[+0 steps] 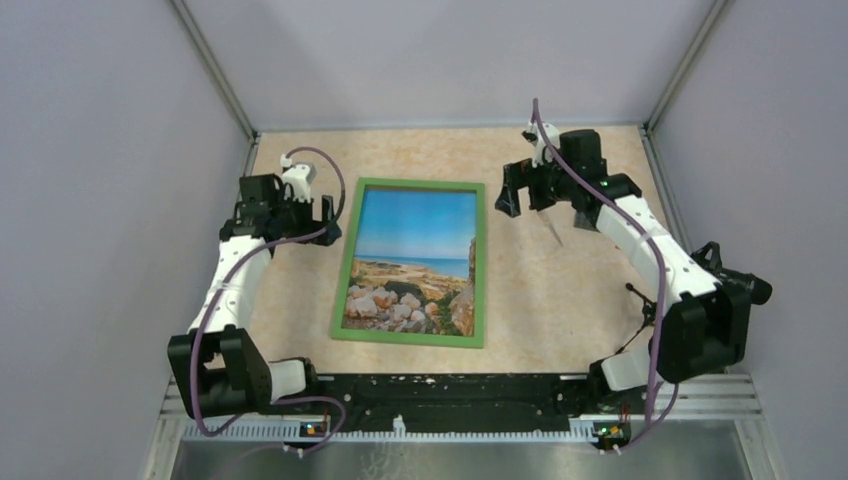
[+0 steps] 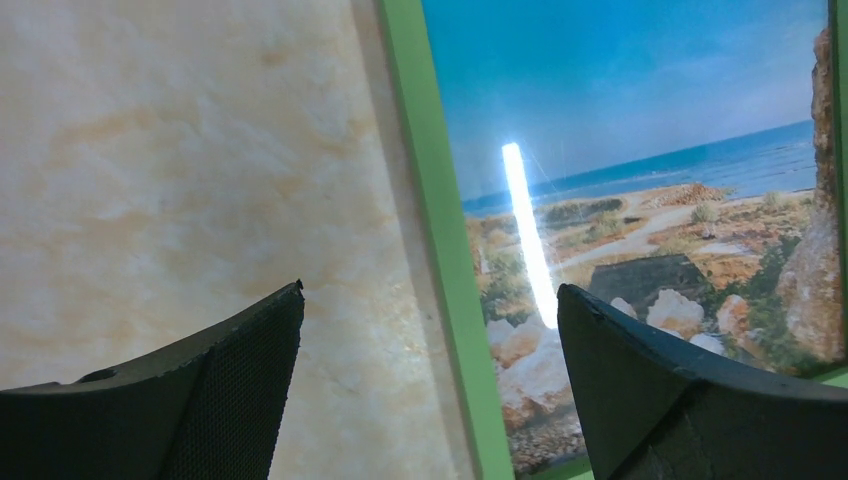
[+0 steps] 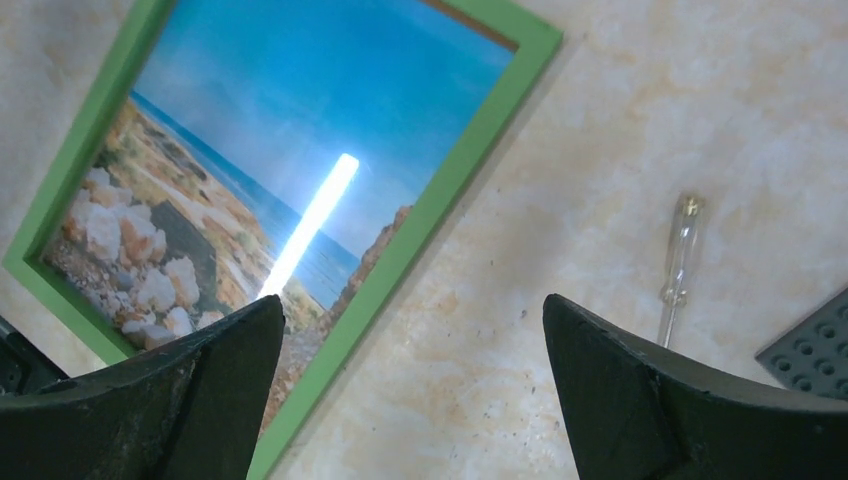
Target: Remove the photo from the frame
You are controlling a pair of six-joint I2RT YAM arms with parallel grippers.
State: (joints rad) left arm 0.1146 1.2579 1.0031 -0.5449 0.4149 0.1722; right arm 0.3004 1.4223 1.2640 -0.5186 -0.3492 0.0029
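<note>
A: The frame (image 1: 405,337) lies flat mid-desk, green border all round, its long sides running away from the arm bases. The desk (image 1: 560,300) itself is pale and marbled.

B: And the photo (image 1: 415,250) sits inside that frame, face up: blue sky at the far end, a strip of sea, then sand and pale rocks at the near end. A bright streak of glare crosses it in both wrist views.

A: The left jaws hang beside the far half of the frame's left edge, spread wide, with nothing between them.

B: On the left wrist camera the green edge runs up between the two fingers (image 2: 220,400). One is over bare desk, the other in front of the rocky part of the print. Contact? None.

A: The right jaws are just off the far right corner, also spread wide and holding nothing.

B: The right wrist view has one finger in front of the green border and the other over bare desk. A screwdriver (image 3: 678,265) with a clear handle lies right of the frame, apart from it. A dark studded plate (image 3: 815,350) pokes in at that picture's edge.
</note>
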